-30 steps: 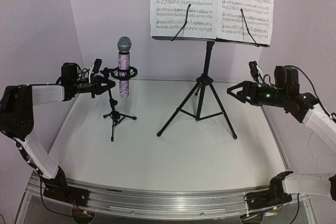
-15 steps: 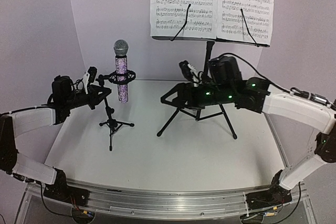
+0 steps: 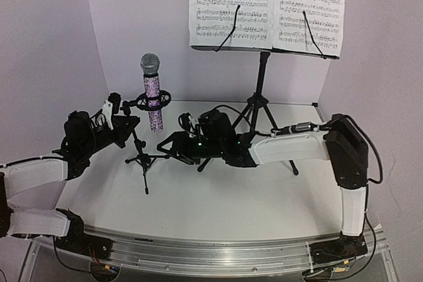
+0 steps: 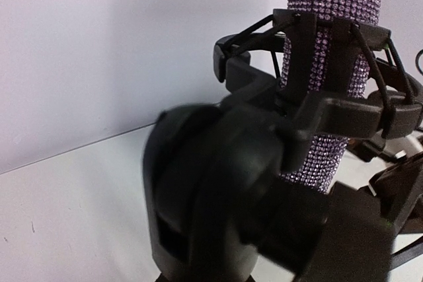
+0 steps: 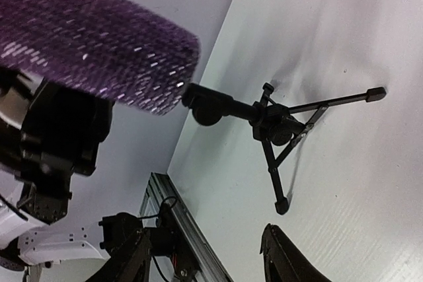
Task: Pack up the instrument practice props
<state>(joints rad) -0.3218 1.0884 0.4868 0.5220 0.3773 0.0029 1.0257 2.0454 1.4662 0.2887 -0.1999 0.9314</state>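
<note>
Packing has hardly begun and nothing is put away: the one purple glitter microphone point(image 3: 153, 100) stands upright in the one small black tripod mic stand point(image 3: 142, 156) toward the back left corner of the table point(image 3: 218, 209), and the two white sheet-music pages point(image 3: 231, 4) rest side by side on the one tall black music stand point(image 3: 259, 97) near the back edge. The left gripper point(image 3: 130, 125) is clamped shut on the mic stand's post just under the microphone. The right gripper point(image 5: 208, 239), fingers partly spread and holding nothing, reaches in low beside the stand's legs, so freeing the microphone, both stands and both pages all appear left to do.
</note>
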